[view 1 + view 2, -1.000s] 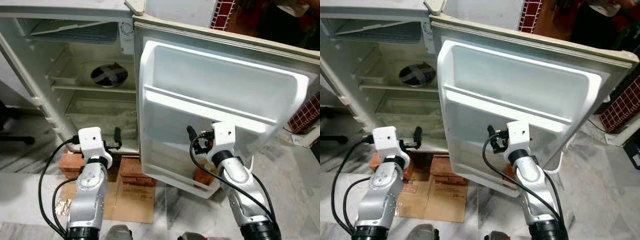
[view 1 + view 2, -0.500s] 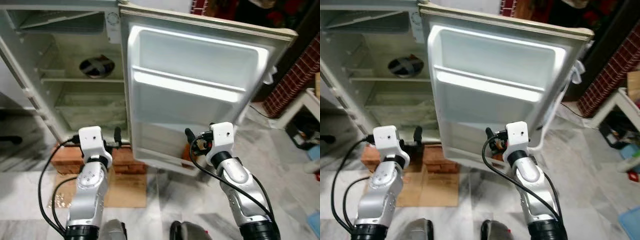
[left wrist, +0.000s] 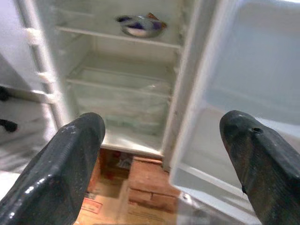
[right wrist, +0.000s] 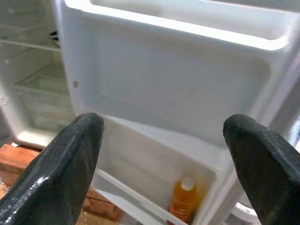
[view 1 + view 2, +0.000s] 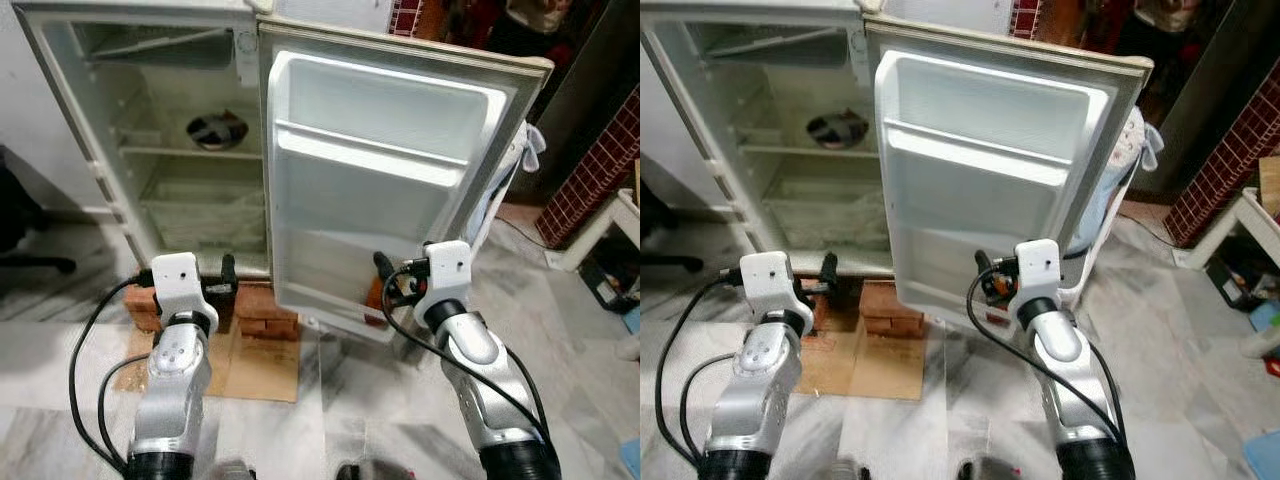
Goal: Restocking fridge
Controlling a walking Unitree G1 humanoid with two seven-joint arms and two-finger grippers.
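Note:
The white fridge (image 5: 150, 160) stands open, its door (image 5: 385, 170) swung out to the right. A dark bowl (image 5: 216, 130) sits on a middle shelf inside. An orange bottle (image 4: 180, 201) stands in the door's bottom rack (image 5: 330, 310). My left gripper (image 5: 227, 272) is held up in front of the fridge's lower compartment, open and empty. My right gripper (image 5: 384, 270) is raised before the door's bottom rack, open and empty, a short way from the bottle.
Red bricks (image 5: 262, 308) prop the fridge, with flat cardboard (image 5: 255, 365) on the marble floor before them. A clear crisper drawer (image 5: 205, 220) sits low inside. A cloth (image 5: 528, 150) hangs at the door's edge. A white stool (image 5: 600, 235) stands at the right, a black chair base (image 5: 30, 265) at the left.
The whole picture has shifted and the fridge looks a little farther off, so the camera has moved. Both arms keep the same raised pose with open fingers.

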